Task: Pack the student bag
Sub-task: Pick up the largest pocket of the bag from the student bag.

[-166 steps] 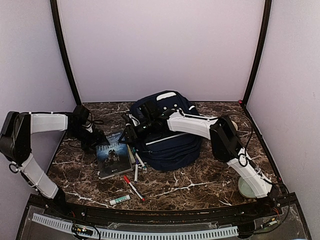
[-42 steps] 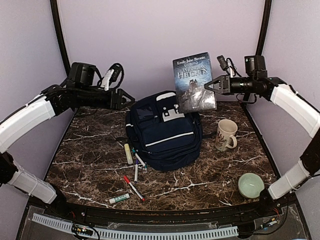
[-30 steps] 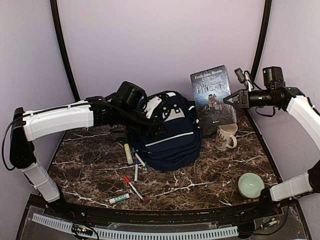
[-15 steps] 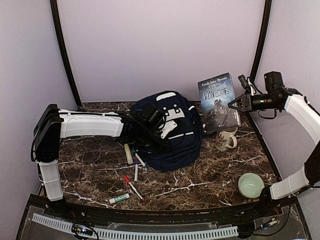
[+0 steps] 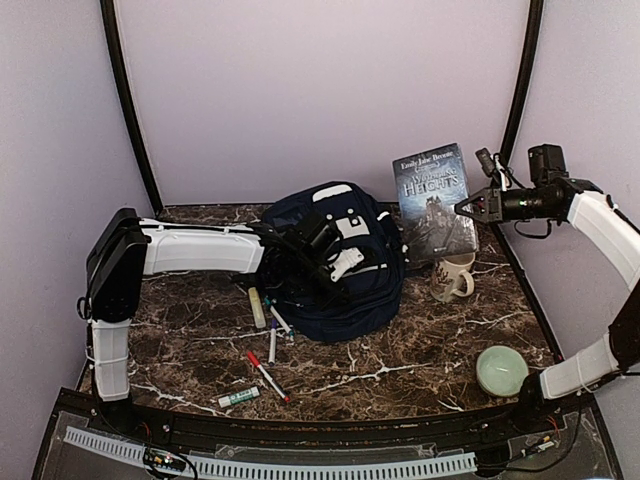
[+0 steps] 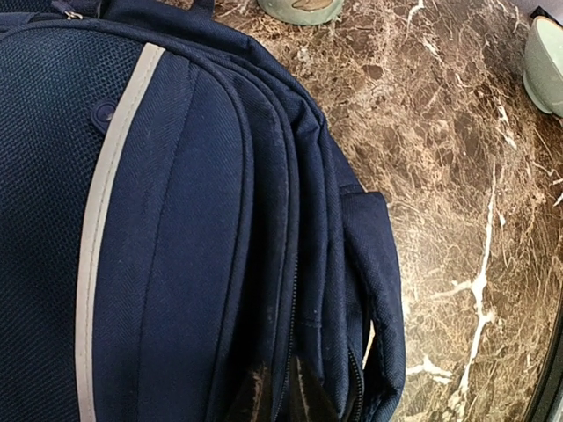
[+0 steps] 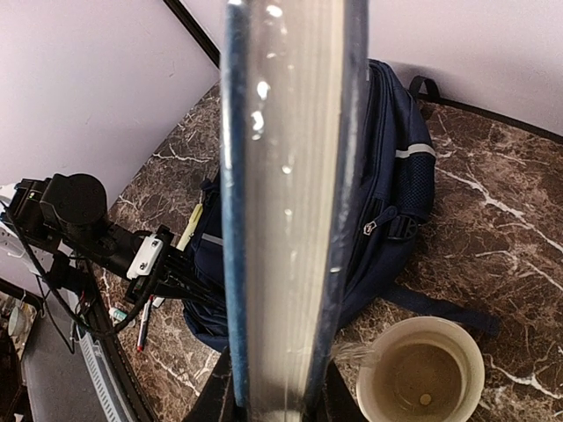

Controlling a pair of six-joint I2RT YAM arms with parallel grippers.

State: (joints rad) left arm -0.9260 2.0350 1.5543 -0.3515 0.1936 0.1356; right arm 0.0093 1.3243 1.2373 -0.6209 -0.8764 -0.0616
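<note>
The student bag (image 5: 345, 300), navy with grey stripes, lies in the middle of the table. My left gripper (image 5: 345, 272) rests on its front. In the left wrist view the two dark fingertips (image 6: 253, 397) sit close together, pinching a zip seam of the bag (image 6: 176, 220). My right gripper (image 5: 470, 207) hovers at the right rear, shut on a dark-covered book (image 5: 432, 200) held upright in the air. The right wrist view shows that book (image 7: 281, 176) edge-on between the fingers, with the bag (image 7: 396, 167) behind it.
A cream mug (image 5: 452, 275) stands right of the bag, under the book. A green bowl (image 5: 501, 370) sits at the front right. A yellow highlighter (image 5: 257, 307), several pens (image 5: 272, 338), a red marker (image 5: 265, 375) and a green-capped stick (image 5: 240, 398) lie left and in front of the bag.
My left arm swung down from the air onto the bag's front and its jaws closed. My right arm carried the book rightward and now holds it nearly still.
</note>
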